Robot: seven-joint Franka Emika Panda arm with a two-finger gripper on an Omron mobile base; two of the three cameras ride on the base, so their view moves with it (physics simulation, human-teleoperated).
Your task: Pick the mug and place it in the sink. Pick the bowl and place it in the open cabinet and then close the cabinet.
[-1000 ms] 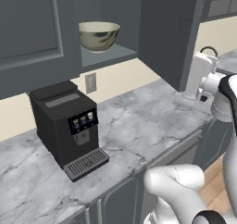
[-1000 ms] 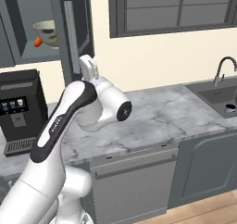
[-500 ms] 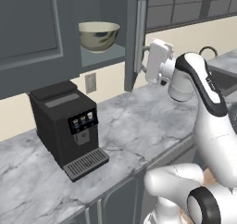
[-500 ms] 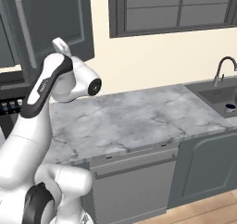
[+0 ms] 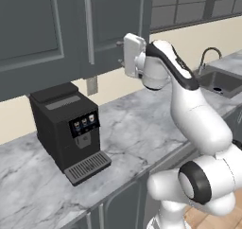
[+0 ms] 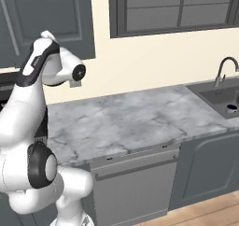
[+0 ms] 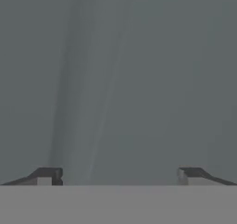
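Note:
The cabinet (image 5: 113, 24) is a dark slate upper wall unit, and its door with the long bar handle (image 5: 88, 30) stands shut. The bowl is hidden behind that door. My gripper (image 5: 121, 58) is up against the door's lower right part. In the hand view the gripper (image 7: 120, 177) is open with nothing between its fingertips (image 7: 48, 174), and flat grey door panel lies just ahead. The sink (image 6: 217, 96) is a dark basin at the counter's right end. The mug (image 6: 232, 108), small with a dark navy inside, rests in it.
A black coffee machine (image 5: 68, 128) stands on the marble counter (image 5: 142, 124) below the cabinet's left side. A gooseneck faucet (image 6: 225, 67) rises behind the sink. A wall outlet (image 5: 92, 85) sits under the cabinet. A dishwasher front (image 6: 133, 183) lies under the counter.
The arm swung left and the cabinet door went from open to shut, hiding the bowl that stood on the shelf. The gripper stayed open.

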